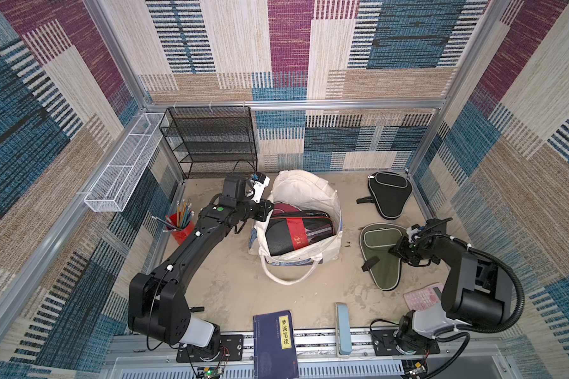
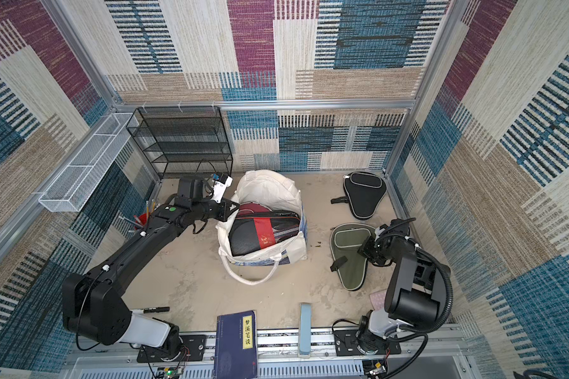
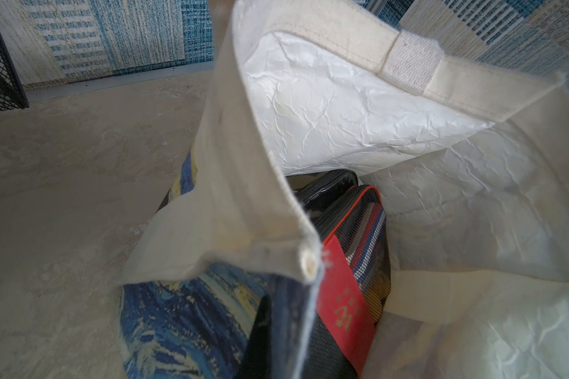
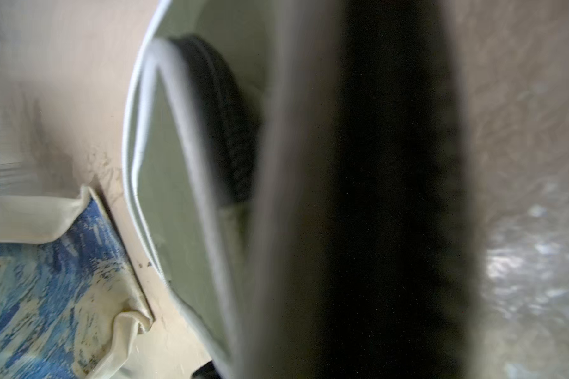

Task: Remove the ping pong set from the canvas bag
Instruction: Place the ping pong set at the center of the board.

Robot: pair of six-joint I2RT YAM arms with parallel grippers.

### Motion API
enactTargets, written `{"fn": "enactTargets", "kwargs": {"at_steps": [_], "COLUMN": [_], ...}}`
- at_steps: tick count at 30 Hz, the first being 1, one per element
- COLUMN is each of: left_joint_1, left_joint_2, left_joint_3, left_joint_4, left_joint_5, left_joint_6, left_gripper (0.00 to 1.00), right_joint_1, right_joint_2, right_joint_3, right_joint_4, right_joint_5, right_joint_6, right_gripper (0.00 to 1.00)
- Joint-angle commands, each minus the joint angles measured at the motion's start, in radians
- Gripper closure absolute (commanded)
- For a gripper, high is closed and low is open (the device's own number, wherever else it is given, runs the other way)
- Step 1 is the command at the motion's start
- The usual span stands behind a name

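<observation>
The cream canvas bag [image 1: 306, 187] [image 2: 270, 187] stands open mid-table, its blue-and-yellow print low on its side [image 3: 178, 321] [image 4: 46, 279]. Inside lie a black-and-red case [image 1: 296, 233] [image 2: 263, 231] [image 3: 345, 295] and, behind it, a maroon case [image 1: 284, 208]. My left gripper [image 1: 265, 210] [image 2: 232, 208] is shut on the bag's left rim [image 3: 253, 183]. A black case [image 1: 388, 193] lies at the back right. Nearer lies an olive green case [image 1: 380, 252] [image 2: 350, 252] [image 4: 165, 197]; my right gripper [image 1: 398, 249] [image 2: 367, 251] is shut on its right edge.
A black mesh shelf [image 1: 211, 141] and a white wire basket [image 1: 125, 164] stand at the back left. A red cup of pencils [image 1: 179, 226] sits under my left arm. A dark blue book [image 1: 275, 344], a pale blue block [image 1: 342, 328] and a pink calculator [image 1: 422, 295] lie along the front.
</observation>
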Motion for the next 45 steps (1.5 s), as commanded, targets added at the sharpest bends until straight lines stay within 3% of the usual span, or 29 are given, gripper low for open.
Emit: {"fn": "enactTargets", "kwargs": {"at_steps": [1, 12, 19, 28, 30, 32, 33, 38, 45], "left_joint_1": [0.001, 0.002, 0.002, 0.002, 0.002, 0.001, 0.002, 0.002, 0.002], "left_joint_2": [0.001, 0.011, 0.024, 0.021, 0.019, 0.018, 0.018, 0.018, 0.018], "left_joint_3": [0.0, 0.009, 0.014, 0.014, 0.015, 0.013, 0.012, 0.013, 0.014], "left_joint_4": [-0.014, -0.019, -0.019, -0.018, -0.02, -0.017, -0.017, -0.02, -0.023], "left_joint_5": [0.026, 0.022, 0.03, 0.037, 0.036, 0.036, 0.036, 0.036, 0.036], "left_joint_6": [0.002, 0.008, 0.009, 0.01, 0.011, 0.011, 0.011, 0.011, 0.011], "left_gripper": [1.0, 1.0, 1.0, 1.0, 1.0, 1.0, 1.0, 1.0, 1.0], "right_joint_1": [-0.005, -0.009, -0.008, -0.008, -0.009, -0.009, -0.009, -0.009, -0.009], "right_joint_2": [0.04, 0.175, 0.179, 0.169, 0.169, 0.167, 0.165, 0.141, 0.074], "right_joint_3": [0.031, 0.185, 0.199, 0.245, 0.257, 0.266, 0.269, 0.303, 0.36], "right_joint_4": [-0.018, -0.106, -0.135, -0.163, -0.169, -0.17, -0.17, -0.178, -0.201], "right_joint_5": [0.12, 0.262, 0.339, 0.447, 0.464, 0.473, 0.482, 0.499, 0.502], "right_joint_6": [0.01, -0.056, -0.104, -0.129, -0.131, -0.134, -0.134, -0.143, -0.132], "right_gripper": [1.0, 0.98, 0.61, 0.52, 0.35, 0.11, 0.08, 0.0, 0.01]}}
